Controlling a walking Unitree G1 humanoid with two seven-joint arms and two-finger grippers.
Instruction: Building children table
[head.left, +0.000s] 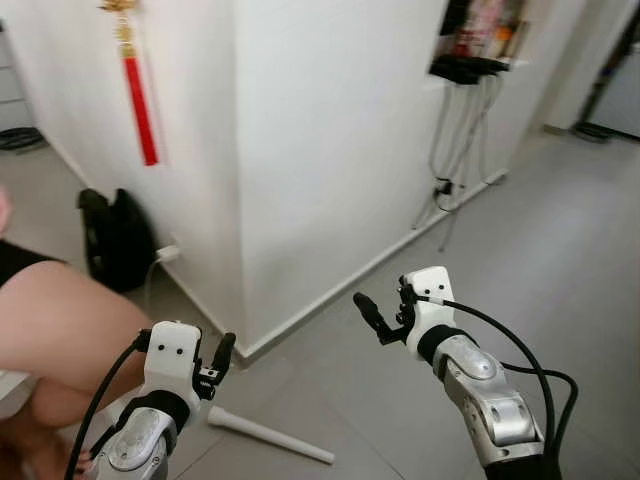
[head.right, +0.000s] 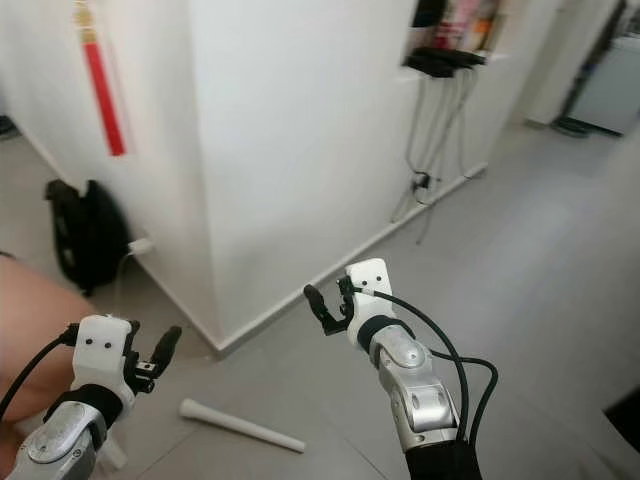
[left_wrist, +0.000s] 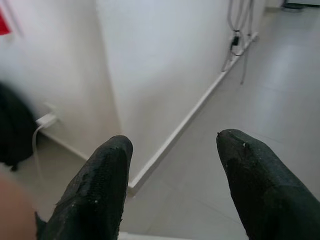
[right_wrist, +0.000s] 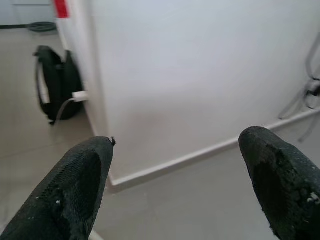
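White table leg (head.left: 270, 435) lying on grey floor (head.left: 560, 250) near wall corner (head.left: 240, 200). Left gripper (head.left: 222, 355) raised low left, right gripper (head.left: 385, 318) raised centre, both empty. Person's bare leg (head.left: 60, 320) at left edge. Black bag (head.left: 115, 240) against wall, red tassel (head.left: 140, 100) hanging above.

A table leg (head.left: 270, 436) lies on the floor (head.left: 560, 250) below and between the two grippers, nearer the left gripper (left_wrist: 172, 165) than the right gripper (right_wrist: 180, 170). Both sets of jaws stand apart and face a wall corner (head.left: 238, 170) ahead. A backpack (head.left: 115, 240) leans against the wall left of the left jaws, with a plug (head.left: 168, 253) just beside it. A person's leg (head.left: 55, 320) lies further left. Beyond the right jaws, cables (head.left: 455, 150) hang from a shelf (head.left: 470, 65).
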